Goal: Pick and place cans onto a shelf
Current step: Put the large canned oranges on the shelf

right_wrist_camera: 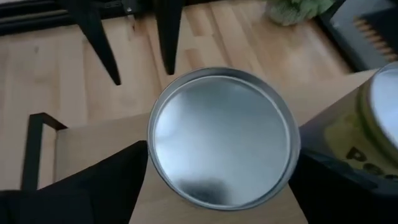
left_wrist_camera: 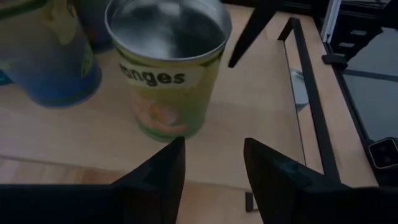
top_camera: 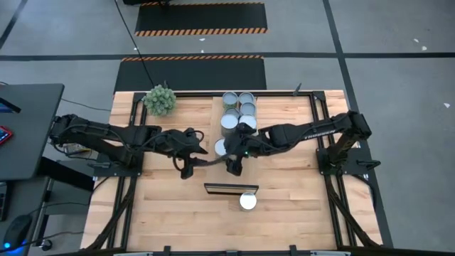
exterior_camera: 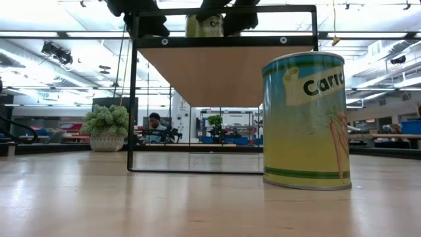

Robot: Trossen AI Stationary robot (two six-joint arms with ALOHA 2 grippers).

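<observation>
The shelf [top_camera: 217,132] is a light plank on a black frame, and several cans [top_camera: 239,108] stand in a group at its far end. One silver-topped can [right_wrist_camera: 221,137], with an oranges label [left_wrist_camera: 163,78], stands upright on the shelf's near part. My right gripper [right_wrist_camera: 221,160] is open, with one finger on each side of that can. I cannot tell whether the fingers touch it. My left gripper [left_wrist_camera: 214,168] is narrowly open just short of the can on the opposite side, with nothing between its fingers. A carrot can [exterior_camera: 304,122] stands on the tabletop near the front edge [top_camera: 247,201].
A blue-labelled can [left_wrist_camera: 50,56] and a yellow one [right_wrist_camera: 373,124] stand close beside the oranges can. A green plant ball [top_camera: 160,99] sits at the table's far left. The shelf's black frame legs [exterior_camera: 131,99] stand on the table. A person [exterior_camera: 154,122] sits in the room behind.
</observation>
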